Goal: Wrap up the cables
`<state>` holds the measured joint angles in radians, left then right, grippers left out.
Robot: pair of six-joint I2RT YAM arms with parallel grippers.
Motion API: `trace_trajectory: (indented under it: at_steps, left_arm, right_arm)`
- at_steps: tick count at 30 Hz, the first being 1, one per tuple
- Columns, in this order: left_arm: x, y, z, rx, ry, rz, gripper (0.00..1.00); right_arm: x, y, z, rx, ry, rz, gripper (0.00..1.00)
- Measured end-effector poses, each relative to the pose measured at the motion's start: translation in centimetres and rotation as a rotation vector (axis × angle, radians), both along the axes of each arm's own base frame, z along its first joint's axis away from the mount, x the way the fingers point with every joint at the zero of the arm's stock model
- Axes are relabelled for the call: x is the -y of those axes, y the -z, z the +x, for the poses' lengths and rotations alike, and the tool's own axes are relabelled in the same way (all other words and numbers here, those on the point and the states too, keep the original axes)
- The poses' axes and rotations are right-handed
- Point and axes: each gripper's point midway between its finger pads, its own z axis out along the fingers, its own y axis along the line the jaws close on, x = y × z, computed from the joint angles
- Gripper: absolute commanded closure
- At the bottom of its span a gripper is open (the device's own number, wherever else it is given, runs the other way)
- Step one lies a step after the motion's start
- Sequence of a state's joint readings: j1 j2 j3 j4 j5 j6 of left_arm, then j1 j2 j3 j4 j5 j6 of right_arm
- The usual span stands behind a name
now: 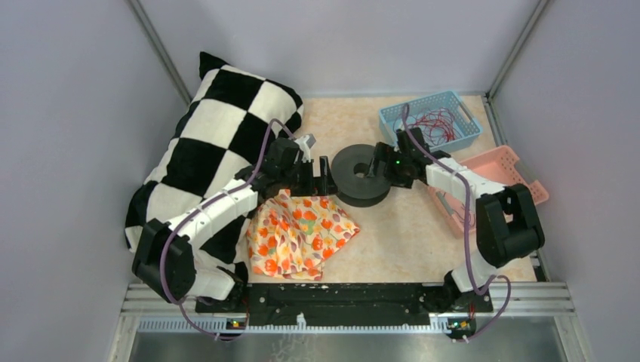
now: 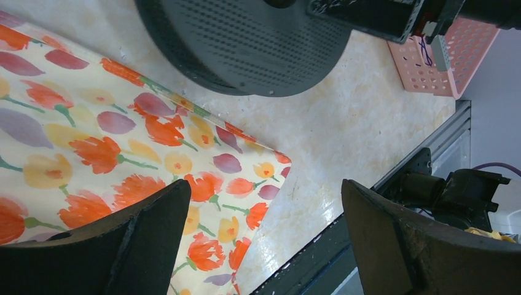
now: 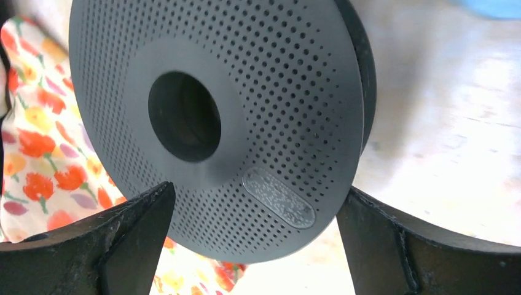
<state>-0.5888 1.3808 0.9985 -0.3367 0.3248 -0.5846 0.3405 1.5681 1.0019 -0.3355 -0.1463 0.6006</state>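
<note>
A dark grey perforated spool [image 1: 349, 162] lies flat at the table's middle. Thin red cables [image 1: 436, 122] lie tangled in the blue basket [image 1: 392, 113] at the back right. A short bit of thin dark wire [image 2: 424, 50] shows in the pink basket [image 2: 467, 55]. My left gripper [image 1: 322, 175] is open just left of the spool, over the floral cloth's edge, with nothing between its fingers [image 2: 147, 227]. My right gripper [image 1: 383, 162] is open at the spool's right side. In the right wrist view the spool's flange [image 3: 258, 92] sits ahead of the gap in my right gripper [image 3: 255, 187].
A black-and-white checked pillow [image 1: 219, 128] fills the left side. A floral cloth [image 1: 298, 234] lies at the front, beside the spool. The pink basket [image 1: 521, 170] stands at the right edge, under the right arm. A metal rail [image 1: 340, 298] runs along the near edge.
</note>
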Motion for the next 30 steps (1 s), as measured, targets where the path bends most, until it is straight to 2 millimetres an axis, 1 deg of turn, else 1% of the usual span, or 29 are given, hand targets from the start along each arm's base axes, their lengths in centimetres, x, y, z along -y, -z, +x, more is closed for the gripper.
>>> trace_trajectory:
  at_steps: [3,5,6,7,9,12,15,17,19,20,21,22,23,24,26,28,29,30]
  left_arm:
    - [0.0,-0.2,-0.1,0.004,0.000,-0.003,0.01]
    - [0.0,-0.3,-0.1,0.007,0.000,-0.005,0.01]
    - [-0.1,-0.3,-0.2,0.008,0.000,-0.006,0.01]
    - [-0.1,-0.4,-0.2,0.009,0.001,-0.008,0.01]
    - [-0.2,-0.4,-0.4,0.011,0.003,-0.011,0.01]
    - [-0.3,-0.4,-0.7,0.012,0.008,-0.013,0.01]
    - [-0.2,-0.4,-0.8,0.013,0.015,-0.017,0.01]
    - [-0.1,-0.6,-0.8,0.016,0.023,-0.024,0.01]
    - [0.0,-0.7,-0.8,0.021,0.029,-0.031,0.01]
    - [0.1,-0.8,-0.8,0.023,0.031,-0.035,0.01]
    - [0.2,-0.9,-0.8,0.025,0.034,-0.038,0.01]
    - [0.2,-0.9,-0.8,0.028,0.039,-0.040,0.01]
    - [0.3,-0.9,-0.8,0.028,0.042,-0.042,0.01]
    - [0.3,-0.9,-0.8,0.029,0.044,-0.041,0.01]
    - [0.2,-0.7,-0.8,0.029,0.048,-0.036,0.02]
    - [0.2,-0.6,-0.8,0.034,0.053,-0.030,0.01]
    - [0.2,-0.6,-0.8,0.038,0.057,-0.028,0.01]
    - [0.2,-0.6,-0.8,0.040,0.057,-0.027,0.01]
  right_arm:
    - [-3.1,-0.5,-0.1,-0.001,-0.073,0.010,0.01]
    - [-4.4,-1.3,0.2,0.009,-0.100,-0.007,0.01]
    - [-4.6,-1.7,0.3,0.020,-0.107,-0.020,0.01]
    - [-4.4,-2.2,0.6,0.030,-0.105,-0.035,0.01]
    - [-2.8,-3.2,1.1,0.055,-0.078,-0.077,0.01]
    - [1.7,-4.7,1.0,0.073,-0.003,-0.171,0.01]
    - [7.0,-8.0,0.5,0.135,0.112,-0.270,0.01]
    - [10.3,-10.6,0.0,0.192,0.198,-0.287,0.01]
    - [15.2,-13.2,-0.5,0.253,0.343,-0.283,0.01]
    - [18.1,-14.0,-0.9,0.271,0.431,-0.286,0.01]
    - [20.6,-14.2,-1.6,0.275,0.511,-0.291,0.01]
    - [22.9,-14.0,-2.4,0.263,0.585,-0.299,0.01]
    - [24.4,-13.2,-3.2,0.238,0.635,-0.308,0.01]
    - [25.0,-12.1,-3.8,0.205,0.655,-0.313,0.01]
    - [24.8,-9.5,-4.3,0.126,0.646,-0.311,0.01]
    - [24.6,-6.0,-4.8,0.014,0.623,-0.318,0.01]
    - [24.5,-5.2,-5.0,-0.013,0.616,-0.322,0.01]
    - [24.6,-4.0,-5.2,-0.056,0.606,-0.333,0.01]
